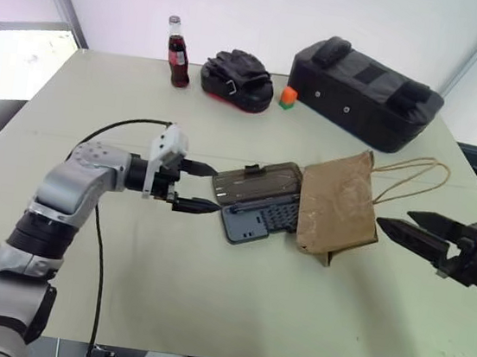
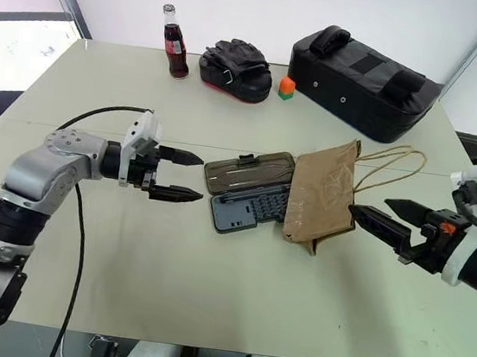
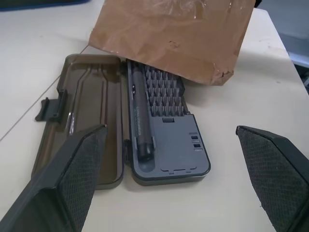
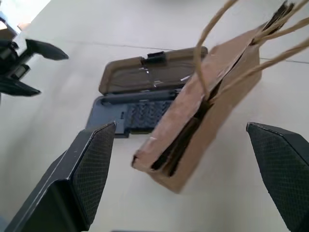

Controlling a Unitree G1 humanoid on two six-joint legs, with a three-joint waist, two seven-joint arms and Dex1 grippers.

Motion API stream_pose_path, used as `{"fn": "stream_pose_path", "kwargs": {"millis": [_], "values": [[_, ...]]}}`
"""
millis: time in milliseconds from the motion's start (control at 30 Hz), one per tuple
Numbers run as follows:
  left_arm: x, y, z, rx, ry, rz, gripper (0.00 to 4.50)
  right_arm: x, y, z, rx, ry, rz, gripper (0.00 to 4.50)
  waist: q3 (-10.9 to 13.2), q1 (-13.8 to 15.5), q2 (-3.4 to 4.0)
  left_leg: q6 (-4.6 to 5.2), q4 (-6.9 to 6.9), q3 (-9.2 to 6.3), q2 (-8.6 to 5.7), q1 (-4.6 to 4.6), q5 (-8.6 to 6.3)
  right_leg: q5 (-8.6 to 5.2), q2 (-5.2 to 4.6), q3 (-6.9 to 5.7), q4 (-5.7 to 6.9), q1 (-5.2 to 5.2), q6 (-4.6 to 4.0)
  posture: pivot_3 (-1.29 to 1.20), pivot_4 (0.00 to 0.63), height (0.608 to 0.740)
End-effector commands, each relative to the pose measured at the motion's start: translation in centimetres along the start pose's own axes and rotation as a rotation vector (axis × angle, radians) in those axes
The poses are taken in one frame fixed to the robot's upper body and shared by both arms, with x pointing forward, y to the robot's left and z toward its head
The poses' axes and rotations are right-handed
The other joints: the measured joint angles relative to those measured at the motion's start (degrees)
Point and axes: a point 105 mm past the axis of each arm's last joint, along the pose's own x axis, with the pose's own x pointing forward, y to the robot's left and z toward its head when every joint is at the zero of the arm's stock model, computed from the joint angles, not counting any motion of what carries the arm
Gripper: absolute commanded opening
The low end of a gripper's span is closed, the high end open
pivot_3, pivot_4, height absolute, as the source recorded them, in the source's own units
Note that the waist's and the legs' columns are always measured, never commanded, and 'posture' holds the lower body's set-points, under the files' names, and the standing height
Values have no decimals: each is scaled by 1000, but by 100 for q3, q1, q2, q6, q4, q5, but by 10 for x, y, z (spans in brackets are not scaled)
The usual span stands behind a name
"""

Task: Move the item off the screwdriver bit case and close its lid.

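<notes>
The paper bag (image 2: 321, 199) lies on the open screwdriver bit case (image 2: 249, 199) — the right gripper (image 2: 383, 218), fingers spread, could drag both; left gripper (image 2: 178, 174) spread too.

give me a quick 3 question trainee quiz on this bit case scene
1. True or false: the lid of the screwdriver bit case is shut.
2. What covers one end of the case? A) paper bag B) glove C) bottle
3. Fill in: both the left hand and the right hand are ____ and hold nothing.

Key: 1 false, the lid lies open flat on the table beside the tray. 2 A, the brown bag lies over the end of the case nearer the right hand. 3 open.
</notes>
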Motion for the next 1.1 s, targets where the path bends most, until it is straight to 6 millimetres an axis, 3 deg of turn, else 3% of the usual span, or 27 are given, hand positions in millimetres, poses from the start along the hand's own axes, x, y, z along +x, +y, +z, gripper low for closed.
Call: {"fn": "stream_pose_path", "kwargs": {"millis": [33, 333, 533, 633, 867, 1100], "values": [[2, -1, 4, 31, -17, 5, 4474, 4, 9, 1, 31, -11, 15, 4500, 1, -6, -2, 0, 0, 0, 0, 0, 0, 0, 0, 0, 0, 0, 0, 0, 150, 740], [2, -5, -2, 25, -31, 66, 4474, 31, 2, -14, 103, 27, 28, 4500, 1, -7, -2, 0, 2, 1, 3, 3, 0, 1, 3, 0, 1, 0, 2, 0, 150, 740], [-1, -6, -5, 29, -25, 107, 4474, 37, -11, -23, 86, 73, 6, 4500, 1, 3, -2, 0, 3, 0, 1, 0, 0, 1, 2, 0, 0, 0, 1, 0, 150, 740], [-2, -6, -5, 32, -22, 119, 4500, 41, -19, -26, 88, 82, -16, 3761, 1, 1, -2, 0, 3, 0, 2, 1, 0, 1, 2, 0, 0, 0, 2, 0, 150, 740], [-5, -3, -5, 31, -20, 145, 4500, 45, -18, -23, 75, 75, 3, 167, 1, -1, -2, 0, 3, 0, 2, 2, 0, 0, 4, 0, 2, 0, 1, 0, 150, 740], [-4, -3, -8, 25, -24, 160, 4500, 45, -14, -15, 38, 53, 16, 74, 1, 1, -1, 0, 3, 1, 2, 2, 0, 1, 3, 0, 2, 0, 2, 0, 150, 740]]}}
